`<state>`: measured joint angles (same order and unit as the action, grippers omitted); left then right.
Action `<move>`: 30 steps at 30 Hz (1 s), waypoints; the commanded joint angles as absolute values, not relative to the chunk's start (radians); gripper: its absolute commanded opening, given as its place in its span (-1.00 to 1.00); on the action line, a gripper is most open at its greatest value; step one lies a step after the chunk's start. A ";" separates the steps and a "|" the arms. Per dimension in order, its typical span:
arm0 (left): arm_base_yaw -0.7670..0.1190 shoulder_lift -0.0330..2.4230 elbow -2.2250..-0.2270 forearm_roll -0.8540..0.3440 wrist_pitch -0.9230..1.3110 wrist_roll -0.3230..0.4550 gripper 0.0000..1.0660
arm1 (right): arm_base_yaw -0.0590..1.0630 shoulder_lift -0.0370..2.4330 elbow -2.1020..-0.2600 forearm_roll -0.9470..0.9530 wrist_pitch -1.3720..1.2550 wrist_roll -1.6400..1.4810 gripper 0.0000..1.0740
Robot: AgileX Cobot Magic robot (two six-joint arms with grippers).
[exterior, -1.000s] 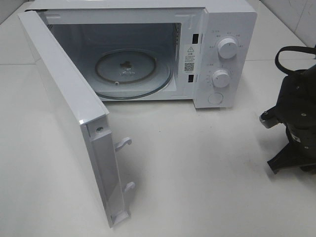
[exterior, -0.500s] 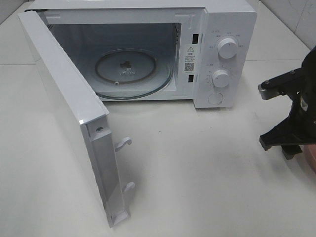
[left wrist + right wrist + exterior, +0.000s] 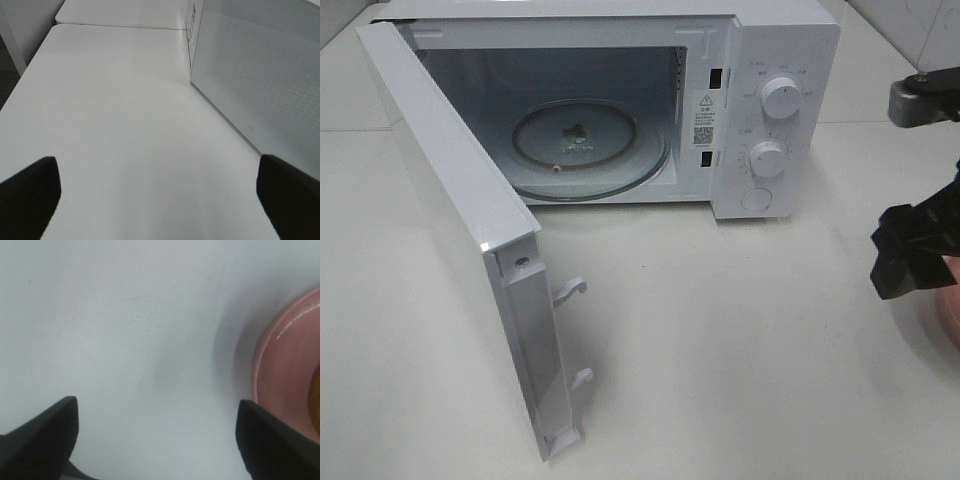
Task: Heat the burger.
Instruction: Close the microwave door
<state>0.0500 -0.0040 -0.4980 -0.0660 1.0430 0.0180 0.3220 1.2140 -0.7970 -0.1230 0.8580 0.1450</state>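
Observation:
Only a golden-brown sliver of the burger (image 3: 316, 395) shows, on the pink plate (image 3: 287, 375) at the edge of the right wrist view. The plate's rim (image 3: 952, 318) also peeks in at the right edge of the high view. My right gripper (image 3: 900, 180) hovers just left of the plate, open, with bare table between its fingers (image 3: 45, 432). My left gripper (image 3: 160, 200) is open over bare table beside the outer face of the microwave door (image 3: 260, 75); it is out of the high view. The white microwave (image 3: 760, 100) stands open, and its glass turntable (image 3: 585, 145) is bare.
The microwave door (image 3: 460, 220) swings far out toward the front left, its latch hooks (image 3: 570, 290) pointing right. Two knobs (image 3: 780, 97) and a button sit on the panel at the right. White tabletop (image 3: 720, 340) lies between the door and my right gripper.
My right gripper has spread its fingers much wider and shifted up and right in the high view. The pink plate's rim has come into sight beneath it. The left arm has not moved.

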 commanded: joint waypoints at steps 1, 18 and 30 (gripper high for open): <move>0.049 -0.027 -0.497 -0.071 1.037 0.018 0.89 | 0.319 1.131 -0.798 -0.102 0.920 0.122 0.49; 0.049 -0.027 -0.497 -0.071 1.037 0.018 0.89 | 0.319 0.723 -0.797 -0.075 1.123 0.120 0.42; 0.049 -0.027 -0.497 -0.071 1.037 0.018 0.89 | 0.271 0.440 -0.696 -0.072 1.130 0.136 0.42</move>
